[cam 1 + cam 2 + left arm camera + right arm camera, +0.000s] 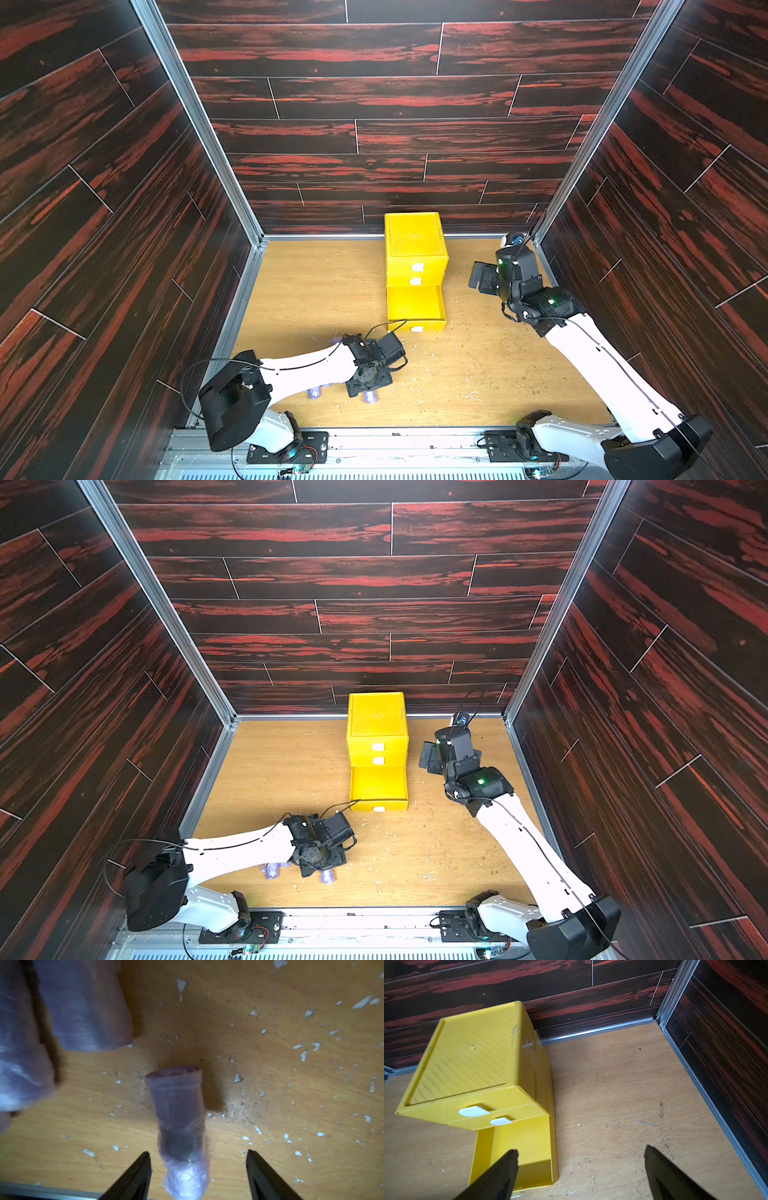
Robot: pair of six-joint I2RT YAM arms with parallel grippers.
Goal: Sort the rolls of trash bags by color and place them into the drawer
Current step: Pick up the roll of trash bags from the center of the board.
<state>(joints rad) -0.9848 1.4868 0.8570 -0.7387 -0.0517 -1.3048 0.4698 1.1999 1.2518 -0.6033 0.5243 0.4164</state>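
Left wrist view: left gripper (198, 1152) is open, jaws either side of one end of a lilac roll (178, 1109) of trash bags, w/ a gap on both sides, not touching it. That roll lies flat on the wooden table (270, 1084), w/ white flecks (362, 1002) scattered round it. Two more lilac rolls (87, 1007) lie close by, side by side, blurred.

In both top views lilac rolls (271, 870) sit at near left of the table, partly under the left arm's wrist, nearer than the yellow drawer cabinet (415, 245) and apart from it. Cabinet stands at far centre by the back wall. Top 2 drawers are shut; bottom drawer (415, 307) is pulled out twd the near side, its yellow floor showing.

Right gripper (581, 1151) is wide open, holding nothing, to the right of the cabinet and not touching it.
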